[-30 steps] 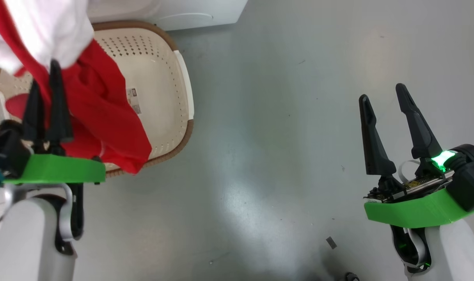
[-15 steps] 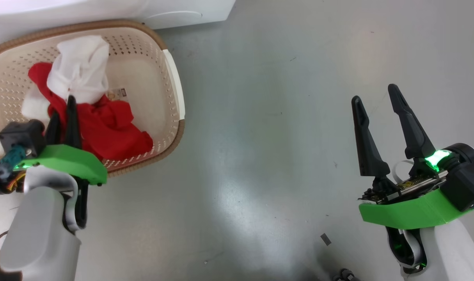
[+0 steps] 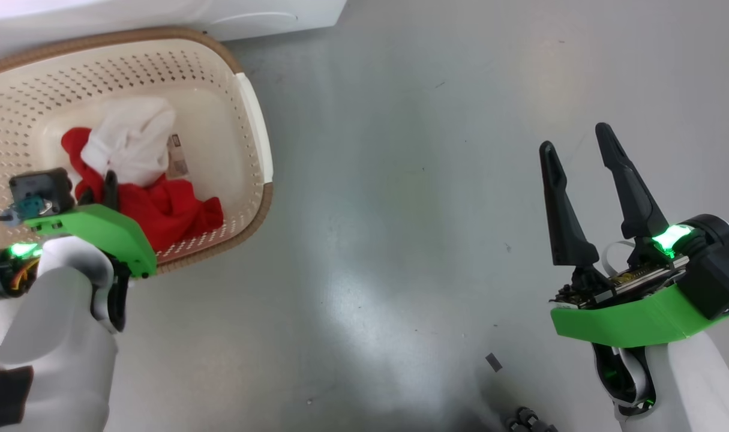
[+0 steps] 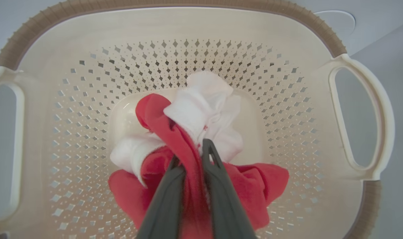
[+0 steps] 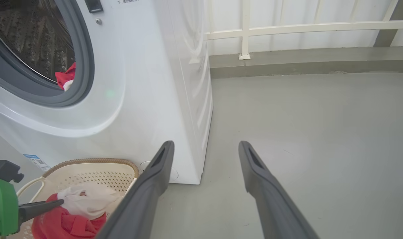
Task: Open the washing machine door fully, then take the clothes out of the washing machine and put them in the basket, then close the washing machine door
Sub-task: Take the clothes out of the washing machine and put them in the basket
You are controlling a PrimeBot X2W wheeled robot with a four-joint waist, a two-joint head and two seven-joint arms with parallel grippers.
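The clothes lowered into the basket, not yet released.
The left pincer pinches narrow on the clothes inside the basket, beside the washing machine; next, I reckon, open and lift clear. Another red piece sits in the drum. The right pincer gapes wide, empty, over the floor.

Bright even light; glare on floor; wrist views distorted.

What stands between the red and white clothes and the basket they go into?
Nothing visible does. The left gripper is shut on the clothes, and they are already down inside the basket, between its perforated walls.
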